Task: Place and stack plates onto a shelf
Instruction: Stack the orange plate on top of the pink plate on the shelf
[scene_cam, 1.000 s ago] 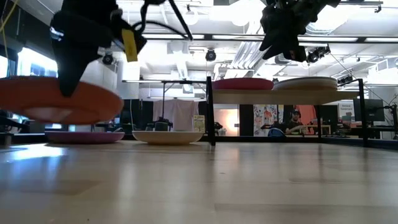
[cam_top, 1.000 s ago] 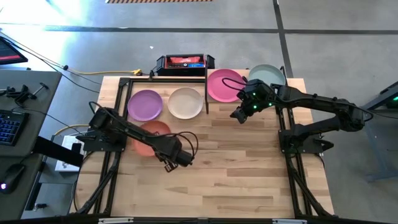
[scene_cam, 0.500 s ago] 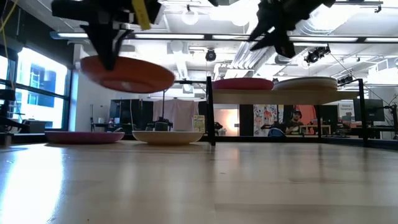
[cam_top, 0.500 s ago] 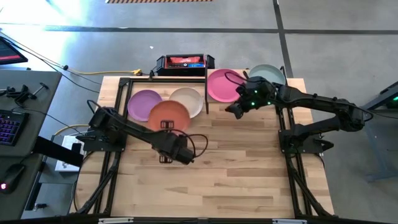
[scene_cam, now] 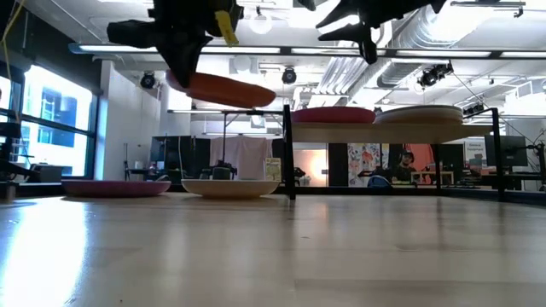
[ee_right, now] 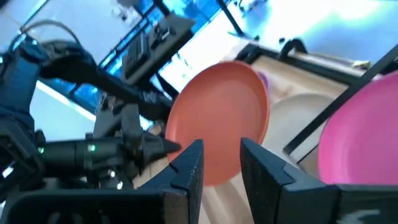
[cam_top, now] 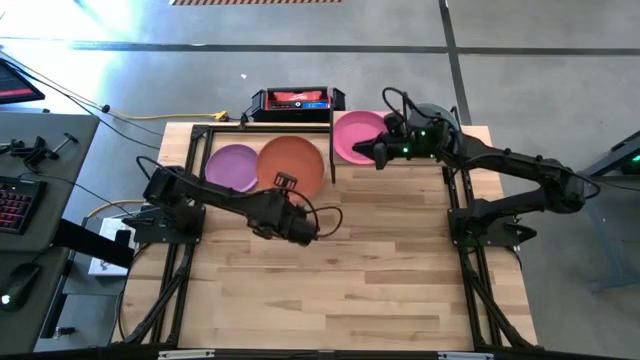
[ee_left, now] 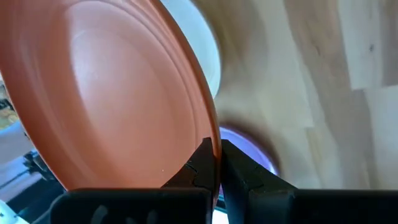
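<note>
My left gripper (cam_top: 286,184) is shut on an orange plate (cam_top: 291,163) that hangs above the table's far left part, over the cream-white plate (scene_cam: 230,188). A purple plate (cam_top: 232,167) lies flat on the table beside it. A pink plate (cam_top: 355,136) and a pale teal plate (cam_top: 432,112) rest on the raised shelf (scene_cam: 375,133) at the far right. My right gripper (cam_top: 372,152) hovers open over the pink plate's near edge. It points toward the orange plate (ee_right: 217,124) and holds nothing. My left gripper pinches the orange plate's rim (ee_left: 213,144) between its two fingers, at the edge nearest the table's front. The fingers (ee_left: 202,165) come from the near side, slanting down. The plate is lifted clear of the table and tilted (scene_cam: 223,89).
A red-and-black box (cam_top: 296,102) sits beyond the table's far edge. A black shelf post (cam_top: 331,150) stands between the orange plate and the pink one. The near half of the slatted tabletop (cam_top: 340,290) is bare wood.
My left gripper has risen and gone toward the far edge and the right while rolling. The orange plate has come up from low near the table's left to high above the cream-white plate, and is now tilted. My right gripper has tipped upward and drifted toward the far edge, still open.
</note>
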